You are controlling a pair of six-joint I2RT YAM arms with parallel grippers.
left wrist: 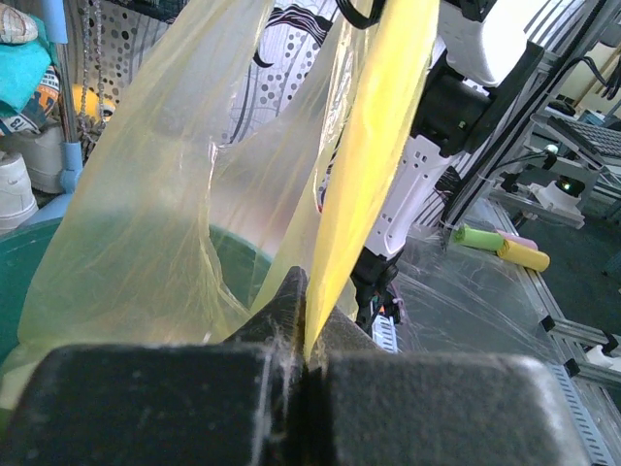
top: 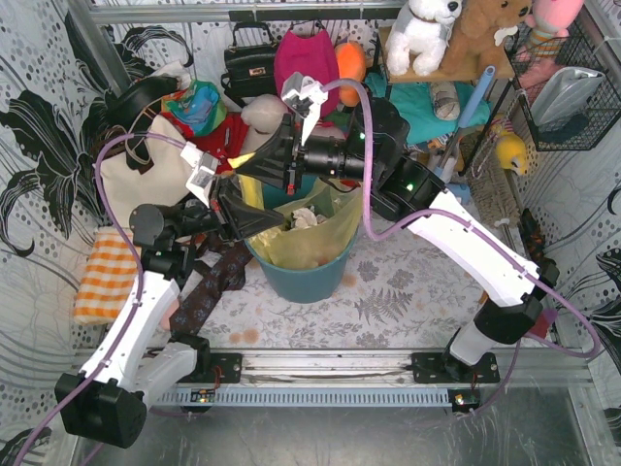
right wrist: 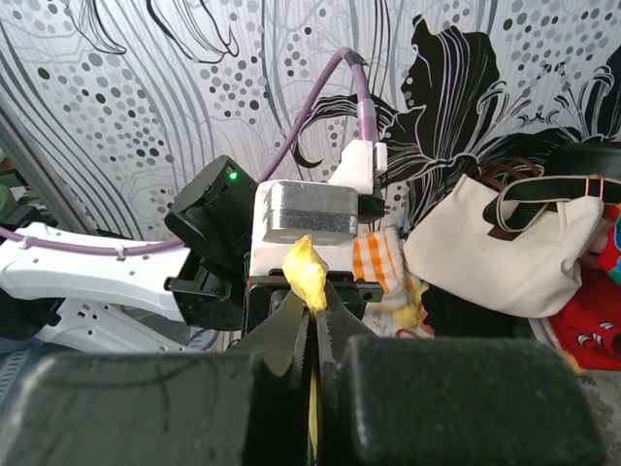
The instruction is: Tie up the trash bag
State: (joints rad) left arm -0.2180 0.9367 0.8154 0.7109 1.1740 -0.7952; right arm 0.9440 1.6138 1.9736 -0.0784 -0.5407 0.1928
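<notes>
The yellow-green trash bag (top: 325,238) sits in a teal bin (top: 301,280), with crumpled white paper (top: 309,216) showing at its mouth. My left gripper (top: 279,225) is at the bag's left rim. It is shut on a bunched strip of the bag (left wrist: 364,184) that runs up and away, with the tips at the strip's base (left wrist: 309,296). My right gripper (top: 239,163) is above and left of the bin. It is shut on the bag's yellow end (right wrist: 307,270), which pokes out past the tips (right wrist: 312,296). The two grippers face each other closely.
A cream tote bag (top: 146,175) stands at back left and also shows in the right wrist view (right wrist: 505,243). An orange checked cloth (top: 105,277) and a dark cloth (top: 209,289) lie left of the bin. Plush toys (top: 427,34), a black handbag (top: 250,63) and a wire basket (top: 568,87) line the back.
</notes>
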